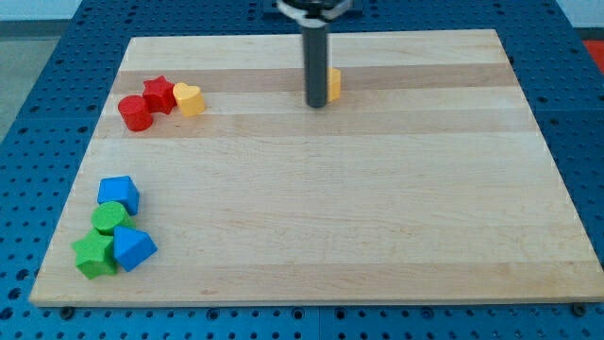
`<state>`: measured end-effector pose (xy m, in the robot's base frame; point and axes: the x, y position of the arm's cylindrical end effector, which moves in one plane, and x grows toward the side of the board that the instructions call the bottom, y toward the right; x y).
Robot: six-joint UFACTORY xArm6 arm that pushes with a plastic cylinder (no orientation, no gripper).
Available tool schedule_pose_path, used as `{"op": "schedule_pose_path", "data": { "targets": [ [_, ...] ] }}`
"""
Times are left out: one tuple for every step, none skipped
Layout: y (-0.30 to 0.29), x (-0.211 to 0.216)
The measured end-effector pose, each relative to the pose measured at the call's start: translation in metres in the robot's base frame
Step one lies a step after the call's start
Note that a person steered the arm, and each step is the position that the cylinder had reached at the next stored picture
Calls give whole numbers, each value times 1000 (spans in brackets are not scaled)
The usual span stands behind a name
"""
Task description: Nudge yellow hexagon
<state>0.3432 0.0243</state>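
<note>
Yellow hexagon (334, 84): one, near the view's top, mostly hidden behind the rod.
My tip (317, 104): bare rod, grasping nothing, touching the hexagon's left side.
Top-left trio: red cylinder (135, 112), red star (159, 94), yellow heart (190, 98).
Bottom-left four: blue blocks, two (119, 194) (133, 248); green blocks, two (111, 218) (94, 255).
Wooden board (377, 208): eight blocks aboard.

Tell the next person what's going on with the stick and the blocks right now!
My tip is down on the wooden board near the view's top, right against the left side of the yellow hexagon, which it partly hides.
Whether the nudge has begun cannot be told from this view.
Left to do: nudge the yellow hexagon.
Other blocks sit apart: the red cylinder, red star and yellow heart at upper left; two blue blocks and two green blocks at lower left.
</note>
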Motion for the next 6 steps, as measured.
{"op": "schedule_pose_path", "data": {
  "targets": [
    [72,-1],
    [142,-9],
    [171,-11],
    [128,-6],
    [71,-6],
    [13,-6]
  ]
}}
